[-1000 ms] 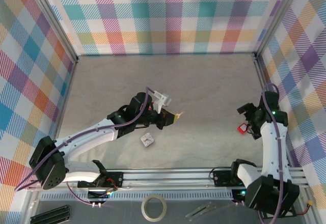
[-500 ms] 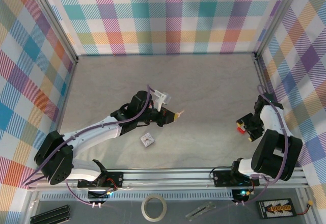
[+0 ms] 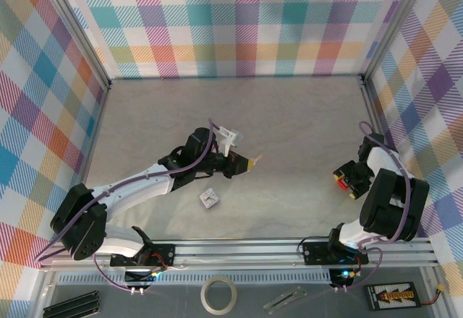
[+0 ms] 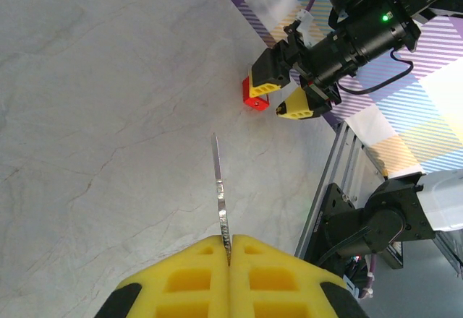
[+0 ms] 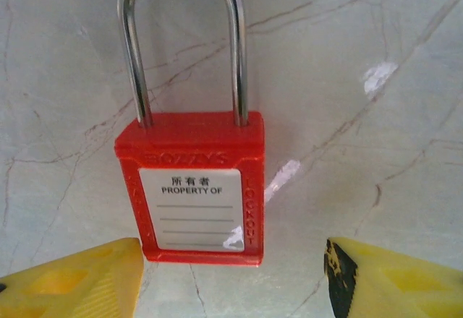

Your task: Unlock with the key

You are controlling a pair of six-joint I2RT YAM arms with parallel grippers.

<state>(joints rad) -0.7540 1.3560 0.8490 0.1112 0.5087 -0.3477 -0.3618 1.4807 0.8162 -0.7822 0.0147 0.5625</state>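
Observation:
My left gripper (image 4: 230, 242) is shut on the key (image 4: 219, 188), whose thin metal blade sticks straight out past the yellow pads. From above, that gripper (image 3: 244, 165) hovers over the table's middle with the key (image 3: 255, 161) pointing right. The red padlock (image 5: 197, 195) lies flat, label up, its steel shackle (image 5: 184, 43) pointing away from my right gripper (image 5: 231, 267). The right gripper is open, a finger on each side of the lock's bottom end; the right finger (image 5: 391, 282) stands well clear. In the left wrist view, the padlock (image 4: 255, 101) lies under the right gripper (image 4: 286, 90).
A small white-grey piece (image 3: 210, 199) lies on the table in front of the left arm. The aluminium rail (image 3: 253, 249) runs along the near edge, with a tape roll (image 3: 218, 294) beyond it. Checked walls (image 3: 239, 22) close three sides; the padlock lies near the right wall.
The right arm has turned and brought its gripper over the padlock, and its jaws have narrowed from wide open. The left arm with the key has barely shifted.

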